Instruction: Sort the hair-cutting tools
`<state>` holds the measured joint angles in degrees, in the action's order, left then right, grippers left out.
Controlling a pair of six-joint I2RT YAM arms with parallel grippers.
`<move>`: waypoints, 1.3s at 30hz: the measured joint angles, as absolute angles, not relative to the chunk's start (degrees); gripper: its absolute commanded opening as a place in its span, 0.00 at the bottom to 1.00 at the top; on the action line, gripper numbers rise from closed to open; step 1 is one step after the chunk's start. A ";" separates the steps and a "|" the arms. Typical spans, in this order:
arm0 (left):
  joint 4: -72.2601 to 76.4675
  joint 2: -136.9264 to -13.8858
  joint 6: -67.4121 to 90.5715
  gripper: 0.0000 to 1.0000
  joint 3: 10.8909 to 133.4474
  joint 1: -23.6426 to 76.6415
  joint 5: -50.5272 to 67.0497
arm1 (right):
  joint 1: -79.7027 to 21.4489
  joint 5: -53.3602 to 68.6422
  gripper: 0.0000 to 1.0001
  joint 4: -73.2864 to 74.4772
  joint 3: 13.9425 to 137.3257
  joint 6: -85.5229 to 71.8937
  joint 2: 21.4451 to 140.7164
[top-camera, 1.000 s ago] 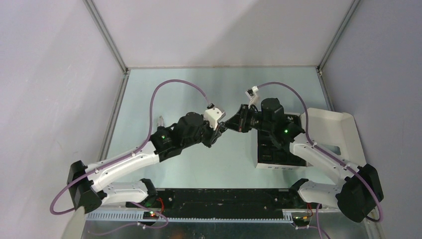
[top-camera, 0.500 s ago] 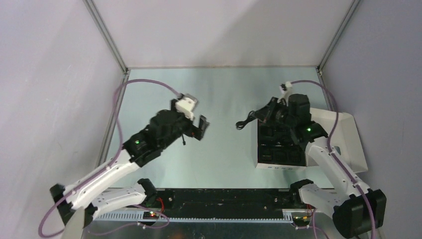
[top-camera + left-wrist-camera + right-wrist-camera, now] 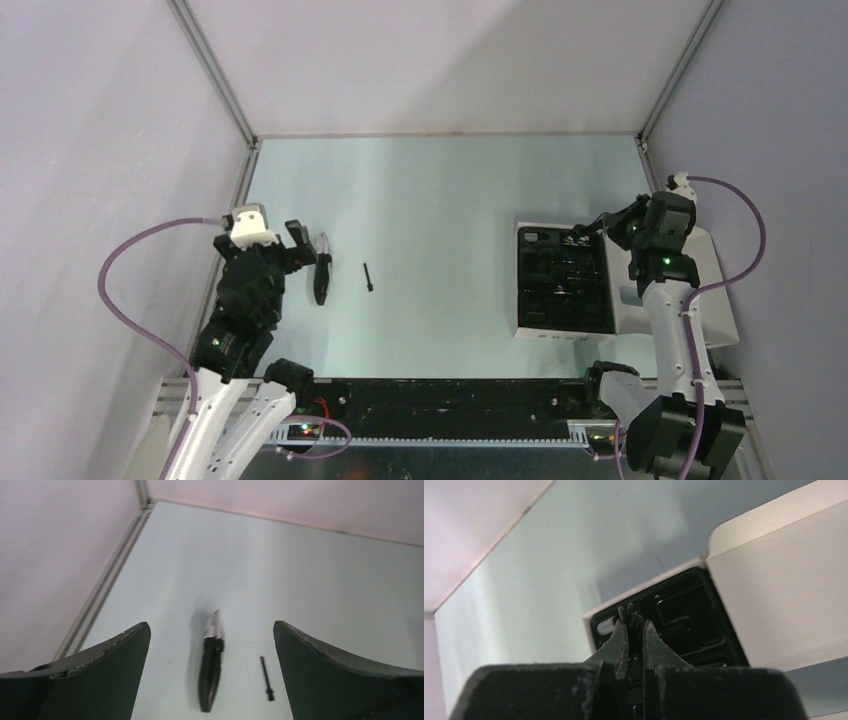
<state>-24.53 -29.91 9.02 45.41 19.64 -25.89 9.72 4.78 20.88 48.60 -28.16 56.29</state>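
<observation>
Clipper body and brush beneath spread left jaws; right jaws pinching black piece, loops visible from wrist and above.

Passes freely over the wide bare middle of the tabletop, between brush and box. Meets clipper and brush low on the left, apart, just ahead of the spread left tool. Crowded at right: box, open lid by the wall, right tool pinching a small black piece.
</observation>
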 measured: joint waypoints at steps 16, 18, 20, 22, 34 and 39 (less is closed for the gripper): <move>-17.37 -20.62 8.84 1.00 34.63 24.14 -48.49 | 10.48 -8.58 0.00 9.98 35.70 -35.92 60.29; -16.82 -20.43 8.56 1.00 34.04 25.65 -49.63 | 9.61 -10.41 0.00 7.94 34.04 -37.21 60.31; -16.51 -20.32 8.47 1.00 33.54 26.81 -50.28 | 8.64 -12.29 0.00 5.48 32.73 -38.46 60.40; -16.34 -20.16 8.38 1.00 33.32 27.66 -50.81 | 7.79 -13.82 0.00 3.29 31.77 -39.42 60.75; -14.52 -19.07 7.51 1.00 33.30 28.38 -51.90 | 4.27 -19.42 0.34 -7.92 25.74 -45.12 64.23; -14.20 -19.07 7.46 1.00 33.19 28.38 -51.90 | 2.70 -20.29 0.53 -5.43 25.43 -44.84 62.04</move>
<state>-14.20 -19.07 7.46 33.19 28.38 -51.90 2.70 -20.29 -5.43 25.43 -44.84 62.04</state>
